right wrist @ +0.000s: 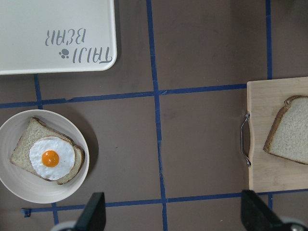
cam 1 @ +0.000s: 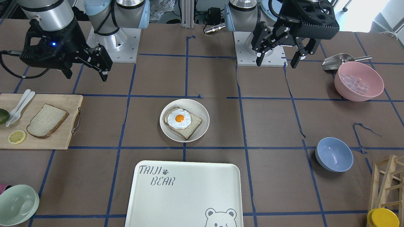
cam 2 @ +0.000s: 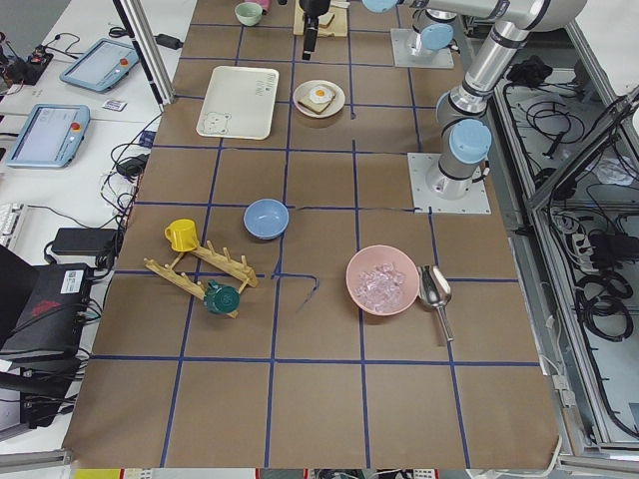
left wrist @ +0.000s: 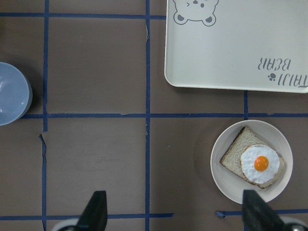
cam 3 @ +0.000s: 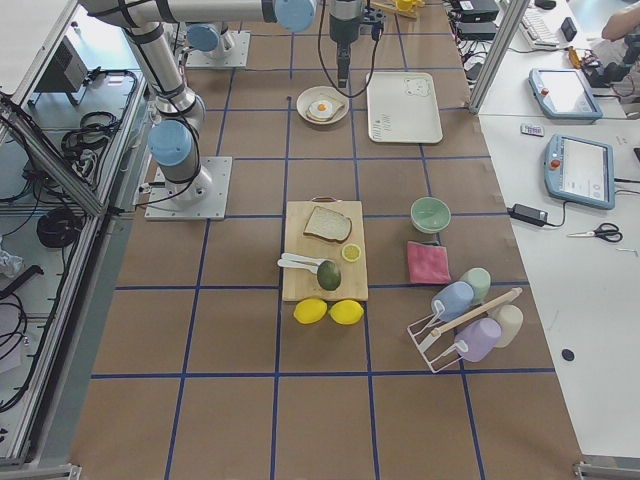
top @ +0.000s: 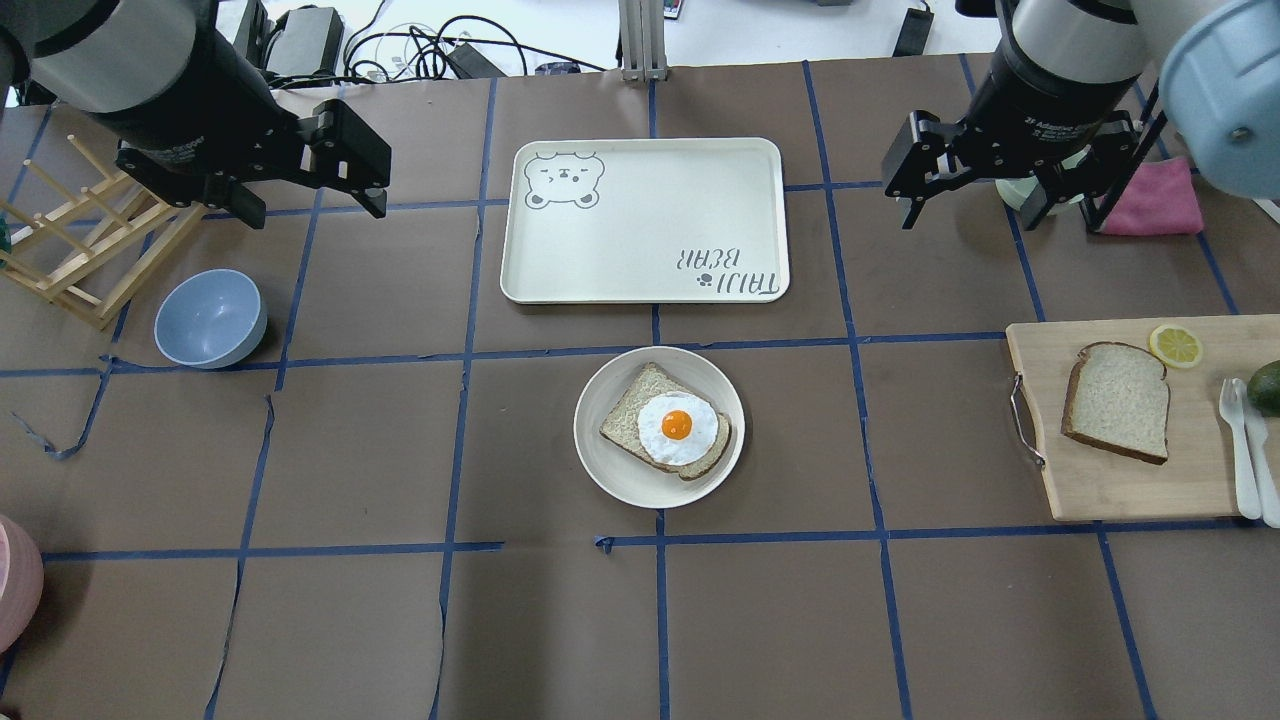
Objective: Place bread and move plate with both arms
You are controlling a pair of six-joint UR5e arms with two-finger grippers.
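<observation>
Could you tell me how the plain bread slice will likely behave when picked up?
The bread looks thin and soft, so it probably sags if pinched at one edge. Lying flat on the cutting board, it offers little edge to grip, and firm squeezing may dent it.

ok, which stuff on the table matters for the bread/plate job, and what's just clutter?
Job: bread on the cutting board; plate holding the egg toast; left gripper and right gripper, both open and empty.

Clutter: tray (maybe the plate's destination), blue bowl, pink bowl, green bowl, lemon slice, wooden rack.
</observation>
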